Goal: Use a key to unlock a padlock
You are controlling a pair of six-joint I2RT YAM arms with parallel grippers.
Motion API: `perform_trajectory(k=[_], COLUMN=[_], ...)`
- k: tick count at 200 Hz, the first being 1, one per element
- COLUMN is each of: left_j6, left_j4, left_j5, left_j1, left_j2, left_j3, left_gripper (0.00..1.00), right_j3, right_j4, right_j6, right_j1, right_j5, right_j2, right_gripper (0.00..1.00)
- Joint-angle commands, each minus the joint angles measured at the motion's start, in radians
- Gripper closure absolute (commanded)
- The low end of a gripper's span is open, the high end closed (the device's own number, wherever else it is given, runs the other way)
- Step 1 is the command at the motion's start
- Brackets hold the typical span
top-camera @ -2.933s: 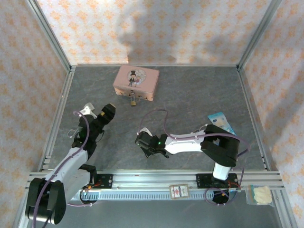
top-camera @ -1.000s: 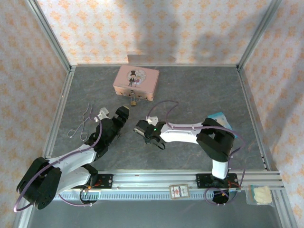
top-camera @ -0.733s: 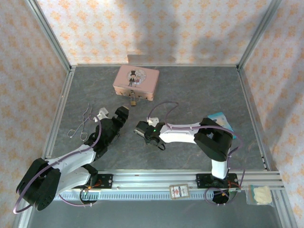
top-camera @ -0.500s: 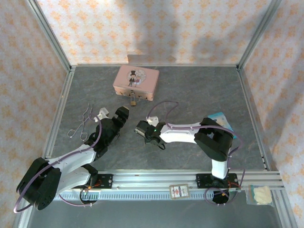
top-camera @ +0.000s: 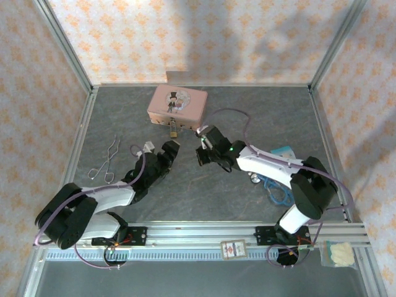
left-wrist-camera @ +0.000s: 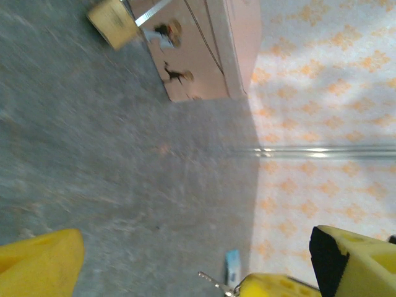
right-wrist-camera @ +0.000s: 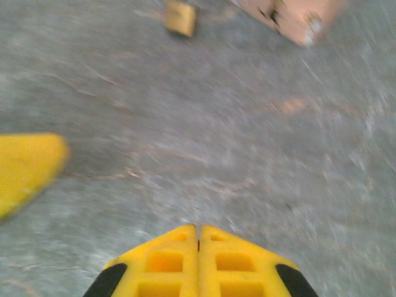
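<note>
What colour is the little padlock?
The padlock has a brassy gold body with a thin silvery loop, clearest in the left wrist view.

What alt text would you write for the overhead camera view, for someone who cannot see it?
Seen from above, a tiny brass padlock lies at the near edge of a pink tin on a grey table. The robot's left gripper and right gripper are both close to the padlock, neither touching it.

Overhead view, low wrist views, shared padlock (top-camera: 174,131)
</note>
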Motion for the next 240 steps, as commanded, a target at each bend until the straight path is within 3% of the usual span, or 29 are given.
perform_trajectory(k=[1,56,109,179,208,240], left_j6=[-0.189,-0.466,-0.622,-0.666,-0.653,-0.633], left_j4=[0.198,0.430,0.538,0.560,0.530,0.482], left_j5=[0.045,0.080,0.038,0.018,-0.003,-0.024], left_j1=[-0.017,-0.030,-0.038,-0.038,-0.038,-0.038], left_j2=[0.066,0.184,0.207,0.192,0.176,0.151], left_j3=[0.023,0.030,-0.016,-0.024,-0.032,-0.040], left_gripper=[0.08,0.09,0.09,0.14,0.25,0.31], right_j3=[0.055,0.078,0.022,-0.045,-0.071,-0.089], right_j4=[0.026,0.119,0.235,0.272,0.277,0.283], right_j6=[-0.117,-0.088,-0.038,-0.023,-0.021,-0.020], right_j1=[0.000,0.000,0.000,-0.001,0.000,-0.001], right_j5=[-0.125,-0.260,-0.312,-0.326,-0.320,-0.318], right_j2=[-0.010,0.012,0.014,0.007,-0.019,-0.041], right_gripper=[1.00,1.00,1.00,1.00,1.00,1.00])
